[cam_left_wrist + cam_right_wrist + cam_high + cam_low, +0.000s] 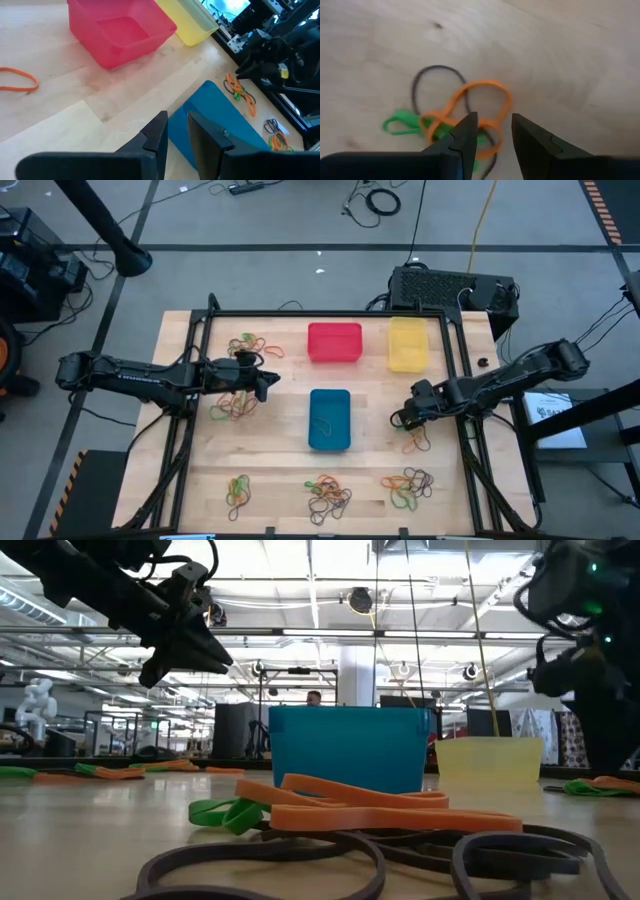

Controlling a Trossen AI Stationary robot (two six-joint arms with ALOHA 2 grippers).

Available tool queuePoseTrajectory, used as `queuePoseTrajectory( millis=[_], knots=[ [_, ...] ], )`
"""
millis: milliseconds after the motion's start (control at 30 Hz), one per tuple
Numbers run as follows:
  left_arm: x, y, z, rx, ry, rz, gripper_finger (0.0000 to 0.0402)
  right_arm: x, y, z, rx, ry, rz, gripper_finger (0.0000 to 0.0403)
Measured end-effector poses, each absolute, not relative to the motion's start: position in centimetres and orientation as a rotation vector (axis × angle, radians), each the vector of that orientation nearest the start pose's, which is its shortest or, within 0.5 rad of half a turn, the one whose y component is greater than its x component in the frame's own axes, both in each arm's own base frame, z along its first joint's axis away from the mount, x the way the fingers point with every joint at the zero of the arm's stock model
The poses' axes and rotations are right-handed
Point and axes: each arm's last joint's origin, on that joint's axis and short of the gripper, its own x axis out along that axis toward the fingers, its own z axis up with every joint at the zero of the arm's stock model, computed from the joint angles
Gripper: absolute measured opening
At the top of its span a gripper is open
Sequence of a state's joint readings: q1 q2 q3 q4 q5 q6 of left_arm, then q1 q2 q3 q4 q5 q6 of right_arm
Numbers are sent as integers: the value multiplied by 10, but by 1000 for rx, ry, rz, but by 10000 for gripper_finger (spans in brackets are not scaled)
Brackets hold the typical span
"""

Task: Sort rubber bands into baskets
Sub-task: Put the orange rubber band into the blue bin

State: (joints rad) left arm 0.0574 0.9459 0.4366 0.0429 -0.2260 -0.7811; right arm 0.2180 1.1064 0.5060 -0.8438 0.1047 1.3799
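Three baskets stand on the wooden table: red (334,342), yellow (407,343) and blue (329,419). Rubber bands lie in small heaps around them. My right gripper (492,137) points down, open, over a tangle by the blue basket's right side: an orange band (482,97), a green one (400,124) and a dark one (435,75). My left gripper (177,135) hangs above the table left of the blue basket (215,115). Its fingers stand a narrow gap apart with nothing showing between them. My right gripper comes at the tangle from above, one fingertip (467,132) over the orange and green bands. Its own fingers hide the place, so I cannot tell whether it touches them. The bands lie flat on the table.
More heaps of rubber bands (232,405) lie at the far left (250,345), under the left arm and along the near edge (238,492), (328,495), (410,485). A black frame (300,313) rims the work area. A black box (450,285) sits beyond the far edge.
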Motion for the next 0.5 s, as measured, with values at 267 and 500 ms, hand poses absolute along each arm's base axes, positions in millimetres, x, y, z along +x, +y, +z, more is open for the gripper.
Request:
queuePoseTrajectory(
  millis=[267, 500],
  knots=[
    [194, 18, 207, -717, 326, 460, 79, 149, 28, 147, 851, 1191, -910, 114],
    [193, 19, 207, -711, 321, 477, 79, 155, 30, 141, 865, 1186, -930, 110]
  ],
)
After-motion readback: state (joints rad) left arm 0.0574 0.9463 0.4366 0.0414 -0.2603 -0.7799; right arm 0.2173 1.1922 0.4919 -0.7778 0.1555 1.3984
